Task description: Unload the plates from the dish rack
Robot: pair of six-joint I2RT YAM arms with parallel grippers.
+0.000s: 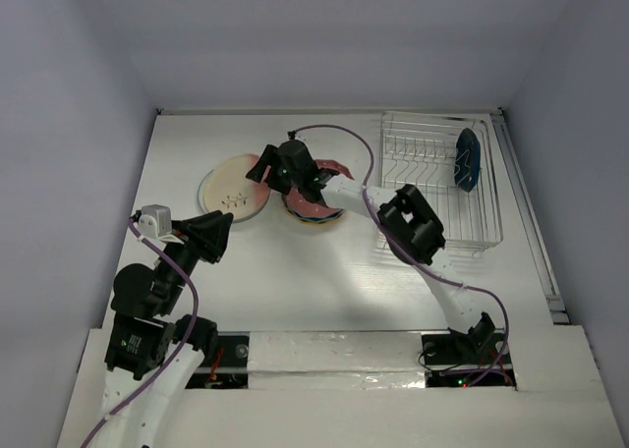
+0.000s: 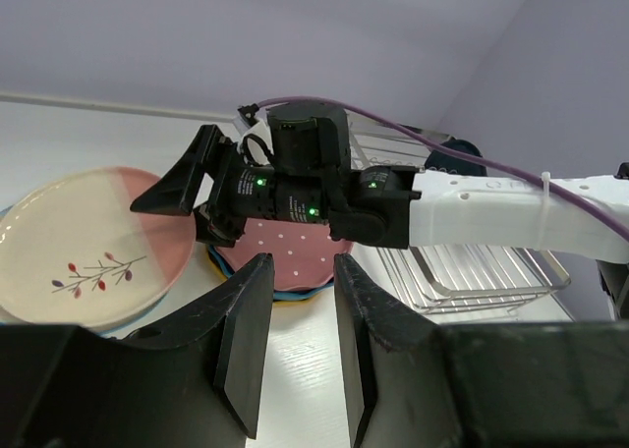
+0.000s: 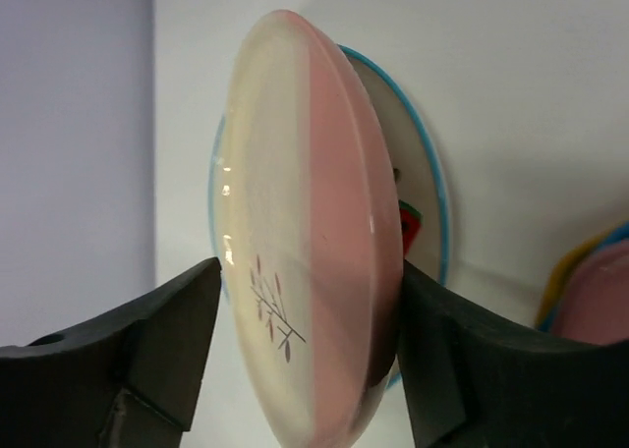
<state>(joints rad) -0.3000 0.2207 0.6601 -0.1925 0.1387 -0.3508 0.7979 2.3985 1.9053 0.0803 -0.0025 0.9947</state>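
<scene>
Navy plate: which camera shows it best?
Top external: navy plate stands on edge at the dish rack's right end, unobstructed. Left wrist catches only a dark sliver past the right arm; right wrist misses it.

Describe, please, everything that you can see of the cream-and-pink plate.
The cream-and-pink plate is round, shallow and glossy, ceramic by its look. It is part cream, with a small twig of red and purple leaves, and part pink. It is tilted over a blue-rimmed white plate, at the left of the table. The right gripper stands open astride its pink edge. Whether a finger touches it is unclear.
</scene>
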